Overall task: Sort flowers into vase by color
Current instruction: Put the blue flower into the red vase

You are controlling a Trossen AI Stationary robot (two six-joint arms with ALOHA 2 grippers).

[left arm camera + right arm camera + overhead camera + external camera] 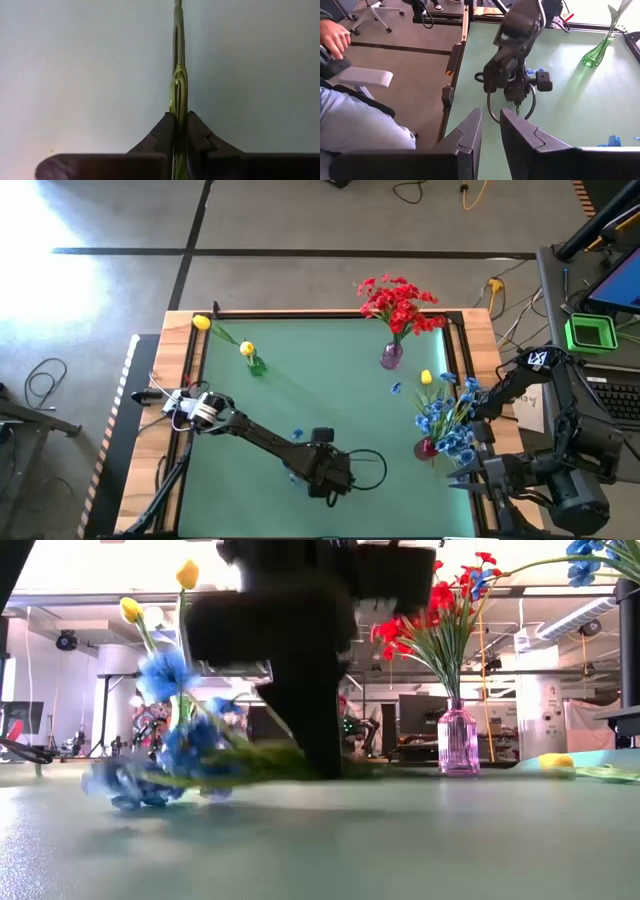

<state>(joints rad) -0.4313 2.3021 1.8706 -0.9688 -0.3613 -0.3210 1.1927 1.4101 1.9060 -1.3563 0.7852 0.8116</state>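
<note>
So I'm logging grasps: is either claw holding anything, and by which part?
The left claw is shut on a blue flower, pinching its green stem. The right claw holds nothing.

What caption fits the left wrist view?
Left gripper shut on a green stem over the green table.

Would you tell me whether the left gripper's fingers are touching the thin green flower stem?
Touching. The left wrist view shows the left gripper shut, both dark fingers pressed against the thin green stem.

My left pincer (pixel 180 131) is clamped on a thin green stem (pixel 178 75), which runs straight ahead over the pale green surface (pixel 80 75).
</note>
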